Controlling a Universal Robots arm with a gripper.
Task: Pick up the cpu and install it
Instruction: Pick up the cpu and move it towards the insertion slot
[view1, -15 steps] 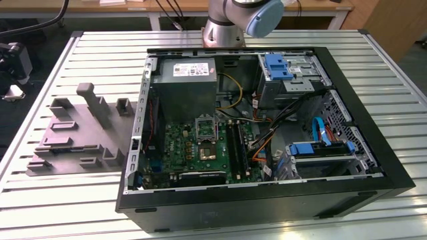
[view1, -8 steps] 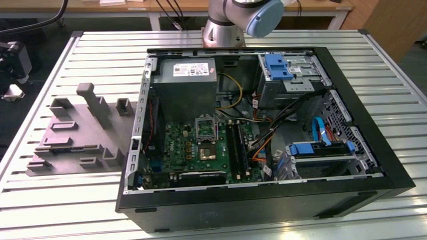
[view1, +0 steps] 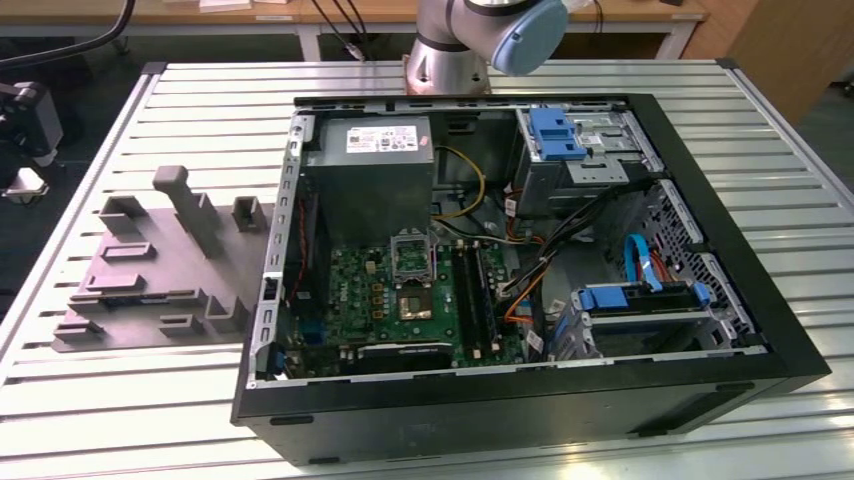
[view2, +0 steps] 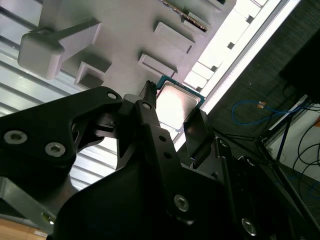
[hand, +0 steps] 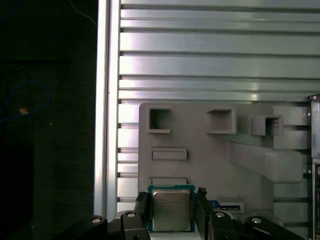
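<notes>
Item: cpu (hand: 171, 210), silvery top, teal rim. Location: between my fingers (hand: 201, 200), above the grey fixture (hand: 200, 150) near the table's (hand: 210, 65) edge.
Gripper (hand: 171, 196): jaws clamped on two opposite cpu edges, seen in both wrist views.
Exterior view: open case (view1: 534, 400) beside the fixture, on that view's right.

Silver arm (view1: 447, 55) with a pale blue joint cap (view1: 527, 35); black gripper (view2: 175, 107), silver screws.

The cpu (view2: 181, 97) sits partly hidden behind the claw (view2: 174, 104) (glare washes its top).
</notes>
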